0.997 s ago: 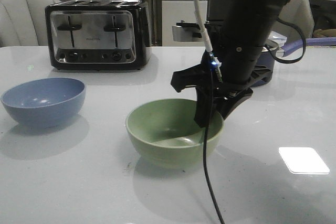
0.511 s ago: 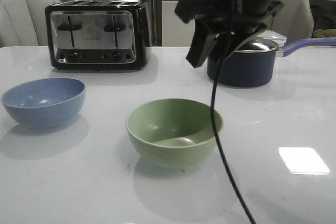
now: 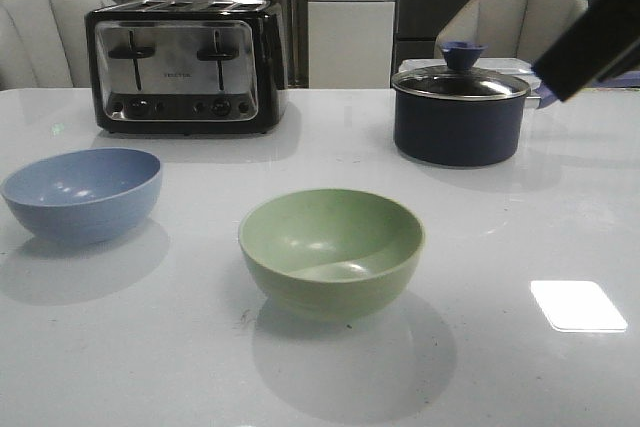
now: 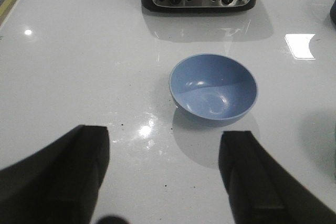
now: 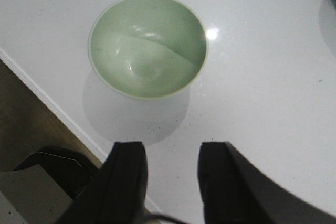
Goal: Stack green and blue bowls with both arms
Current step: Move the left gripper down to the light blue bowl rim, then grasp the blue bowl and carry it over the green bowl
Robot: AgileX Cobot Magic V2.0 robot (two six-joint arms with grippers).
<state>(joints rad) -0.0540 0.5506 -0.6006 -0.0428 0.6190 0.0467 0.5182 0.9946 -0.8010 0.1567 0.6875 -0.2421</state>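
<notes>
The sage green bowl (image 3: 331,248) sits upright and empty on the white table near the middle front. It also shows in the right wrist view (image 5: 147,44). The dusty blue bowl (image 3: 82,192) sits upright at the left and shows in the left wrist view (image 4: 213,86). My left gripper (image 4: 164,145) is open and empty, high above the table, short of the blue bowl. My right gripper (image 5: 170,153) is open and empty, high above the table, apart from the green bowl. Only a dark part of the right arm (image 3: 590,42) shows in the front view.
A black and chrome toaster (image 3: 185,65) stands at the back left. A dark navy saucepan (image 3: 460,112) with a lid stands at the back right. The table's near edge (image 5: 58,111) and the robot base below it show in the right wrist view.
My right gripper has lifted from the green bowl's rim and drawn back up and to the right, almost out of the front view. The bowls have not moved.
</notes>
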